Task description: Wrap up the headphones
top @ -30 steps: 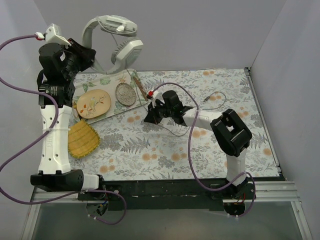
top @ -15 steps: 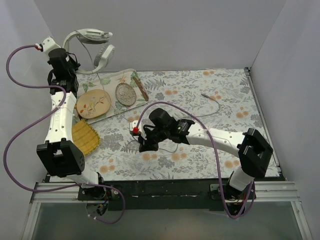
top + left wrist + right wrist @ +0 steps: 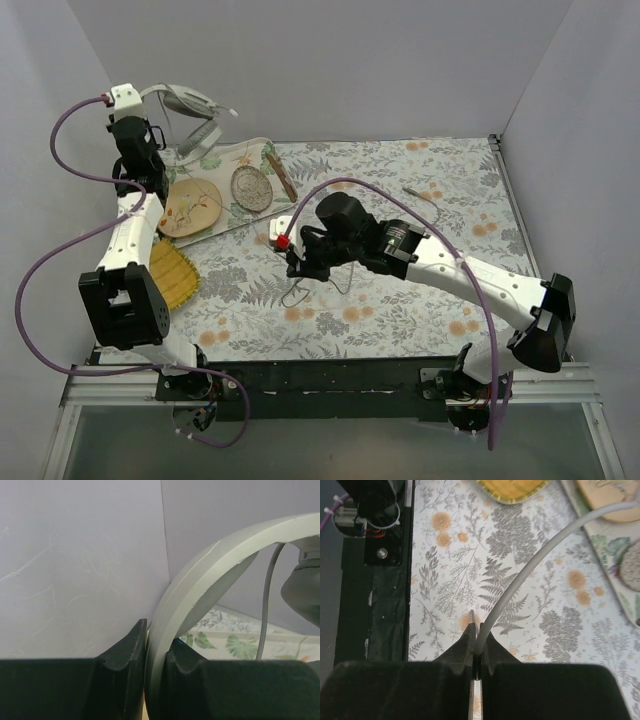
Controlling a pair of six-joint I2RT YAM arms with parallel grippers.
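The light grey headphones (image 3: 187, 99) hang in the air at the back left corner, above the tray. My left gripper (image 3: 150, 150) is shut on their headband (image 3: 210, 575), which stands clamped between the black fingers (image 3: 125, 650). One dark earcup (image 3: 302, 587) shows at the right edge of the left wrist view. The thin grey cable (image 3: 300, 293) runs down from the headphones and loops on the cloth. Its plug end (image 3: 412, 190) lies at the back right. My right gripper (image 3: 300, 265) is shut on the cable (image 3: 530, 565) well above the table's middle-left.
A leaf-patterned tray (image 3: 232, 150) at the back left holds a wooden plate (image 3: 190, 208), a round grey plate (image 3: 250, 187) and a brown stick (image 3: 281, 175). A yellow woven mat (image 3: 168, 275) lies near the left arm. Grey walls close the back and both sides.
The left arm has carried the headphones lower and toward the back left corner. The right gripper has risen, pulling the cable with it.
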